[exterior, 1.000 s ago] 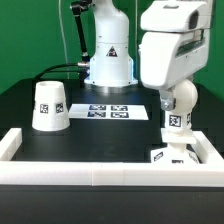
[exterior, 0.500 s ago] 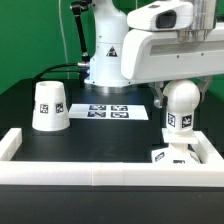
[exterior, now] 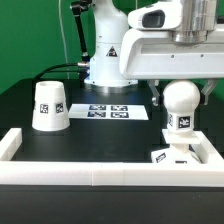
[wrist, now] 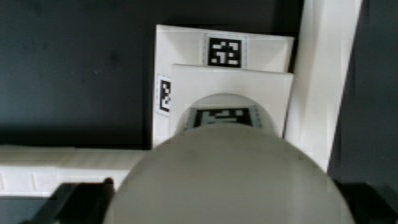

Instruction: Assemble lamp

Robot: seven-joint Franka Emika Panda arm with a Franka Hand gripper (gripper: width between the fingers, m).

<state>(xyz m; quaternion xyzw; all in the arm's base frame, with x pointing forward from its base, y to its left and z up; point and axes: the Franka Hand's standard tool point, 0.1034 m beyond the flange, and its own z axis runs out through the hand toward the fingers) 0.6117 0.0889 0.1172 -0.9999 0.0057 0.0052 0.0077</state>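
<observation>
Exterior view: the pincer (exterior: 182, 92) is clenched on the bulb (exterior: 182, 103), with fingers (exterior: 159, 96) on either side of the ball and the tagged stem pointing down. The bulb stands upright in the top of the base (exterior: 170, 156), which lies flat in the corner of the rail (exterior: 100, 171) at the exterior view's right. I can't tell how far the stem is screwed into the base yet. The shade (exterior: 48, 105) stands well apart on the surface (exterior: 110, 140) at the exterior view's left. The marker board (exterior: 112, 111) lies between the two, nearer the arm's foot. Wrist view: the bulb (wrist: 222, 165) fills the foreground, seated in the pincer (wrist: 222, 205). The base (wrist: 222, 70) shows beyond it, tags up, tight beside the rail (wrist: 329, 80). The ball hides the middle of the base, so I can't check alignment there. I read the step as seating the bulb in the base. To do it well I'd keep the stem vertical, keep it centred in the base, and turn it, regripping between turns, until it sits firm. The corner should stop the base from sliding.
</observation>
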